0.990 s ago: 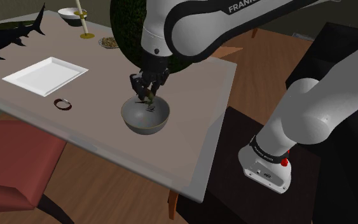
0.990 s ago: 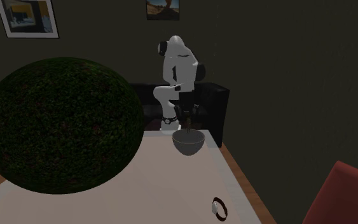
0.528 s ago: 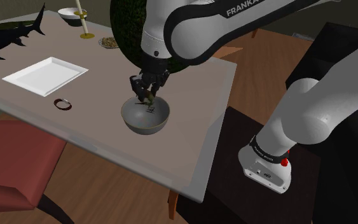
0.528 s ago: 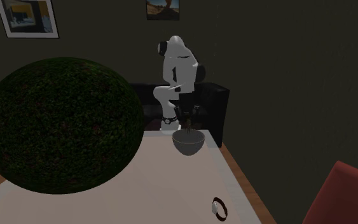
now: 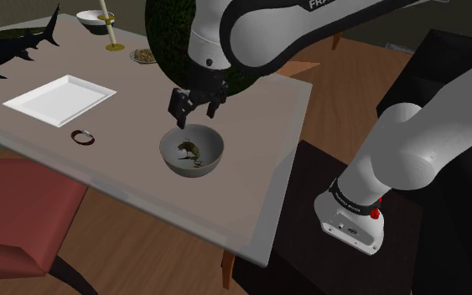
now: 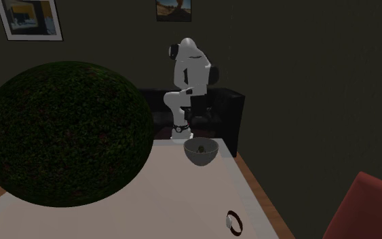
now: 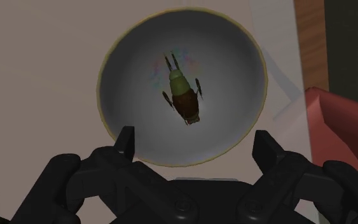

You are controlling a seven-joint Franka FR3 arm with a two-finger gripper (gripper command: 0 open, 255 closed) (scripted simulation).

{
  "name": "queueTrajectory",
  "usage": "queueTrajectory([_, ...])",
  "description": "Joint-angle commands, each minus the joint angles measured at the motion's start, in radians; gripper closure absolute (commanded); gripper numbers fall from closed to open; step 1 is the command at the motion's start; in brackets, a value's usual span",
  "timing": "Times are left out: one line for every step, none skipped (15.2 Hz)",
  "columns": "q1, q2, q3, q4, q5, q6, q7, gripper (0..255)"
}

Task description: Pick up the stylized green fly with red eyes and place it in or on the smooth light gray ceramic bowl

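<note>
Status check, placement stage. I read the gripper [image 5: 194, 113] as open: in the wrist view its two black fingers [image 7: 125, 139] stand well apart with nothing between them. It hangs directly above the grey bowl [image 5: 212, 159], clear of the rim.

The fly [image 7: 184, 97], green at the front with a reddish-brown rear, lies on the bowl's inner floor near the centre. It touches neither finger. I cannot make out its eyes. The bowl stands upright on the table [image 5: 255, 172], near the edge facing the stand and well apart from the white tray [image 5: 58, 99].

Assessment: the pick and the placement appear done, since the fly rests inside the target vessel and the gripper is empty. In my judgement nothing remains except moving the arm away from the bowl without touching its rim.
</note>
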Motion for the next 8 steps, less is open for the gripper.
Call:
queueTrajectory([0.000,-0.032,-0.010,0.032,0.001,-0.066,-0.002,0])
queueTrajectory([0.001,-0.048,-0.015,0.045,0.002,-0.095,-0.004,0])
queueTrajectory([0.001,-0.048,-0.015,0.045,0.002,-0.095,-0.004,0])
queueTrajectory([0.001,-0.048,-0.015,0.045,0.002,-0.095,-0.004,0])
queueTrajectory([0.001,-0.048,-0.015,0.045,0.002,-0.095,-0.004,0])
queueTrajectory([0.001,-0.048,-0.015,0.045,0.002,-0.095,-0.004,0])
queueTrajectory([0.001,-0.048,-0.015,0.045,0.002,-0.095,-0.004,0])
queueTrajectory([0.001,-0.048,-0.015,0.045,0.002,-0.095,-0.004,0])
